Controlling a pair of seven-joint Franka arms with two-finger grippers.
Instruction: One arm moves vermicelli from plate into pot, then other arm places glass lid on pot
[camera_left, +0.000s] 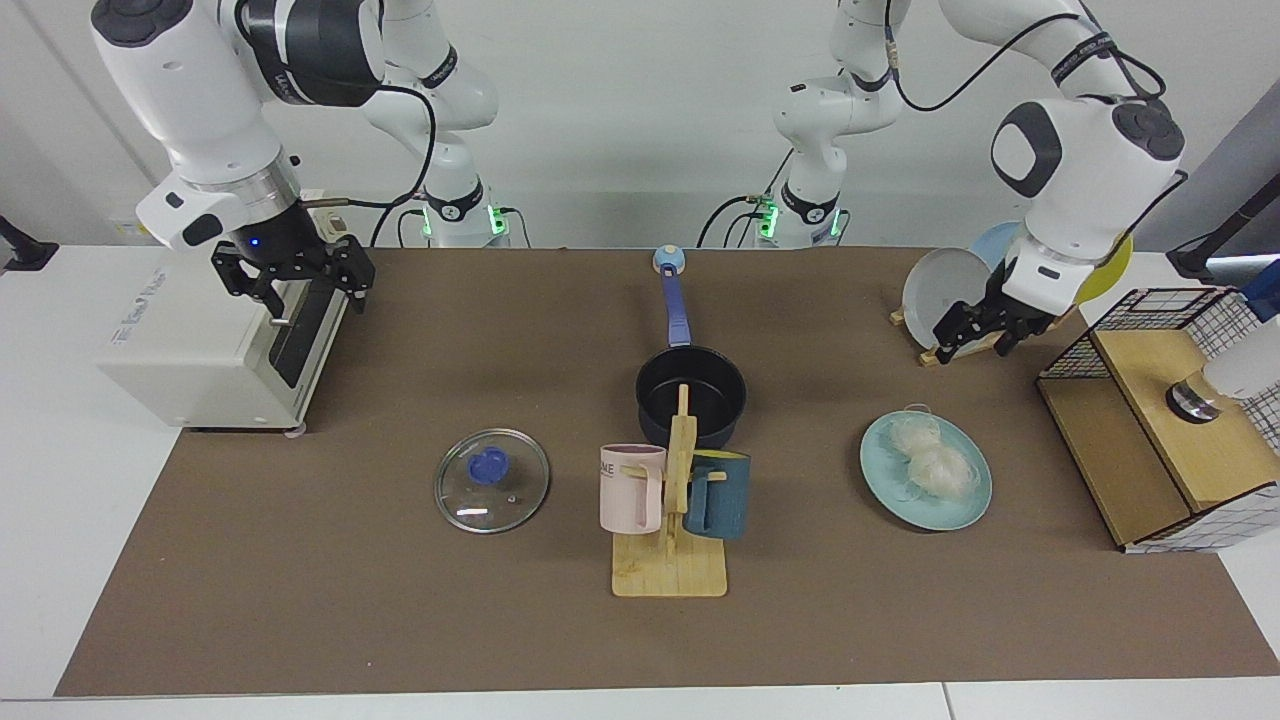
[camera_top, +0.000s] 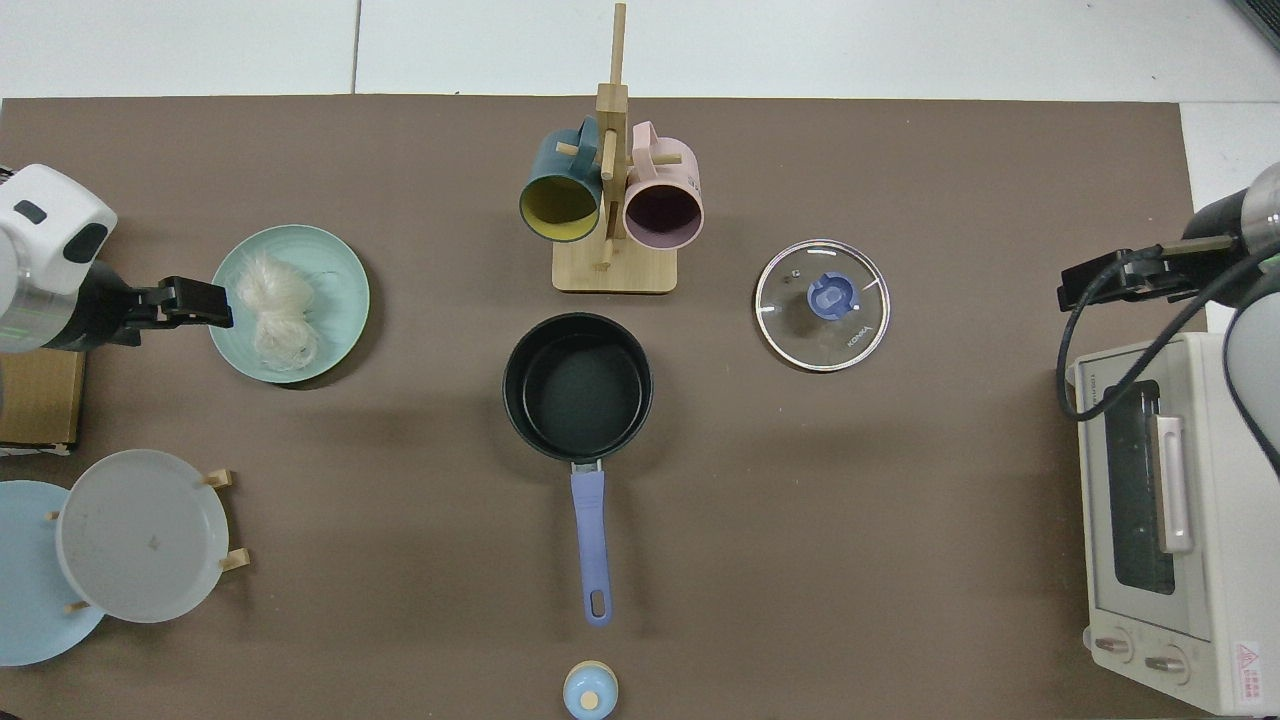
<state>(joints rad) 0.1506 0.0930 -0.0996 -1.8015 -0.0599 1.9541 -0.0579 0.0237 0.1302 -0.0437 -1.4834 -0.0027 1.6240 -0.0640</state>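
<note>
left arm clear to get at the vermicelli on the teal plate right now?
Probably yes. The left gripper hangs open above the plate, empty, and nothing else stands over the vermicelli. The plate rack sits behind it, off the path.

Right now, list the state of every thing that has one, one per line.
pot: empty, uncovered
glass lid: flat on the mat
vermicelli: on the plate
left gripper: open, empty, above the plate
right gripper: open, empty, by the toaster oven
</note>
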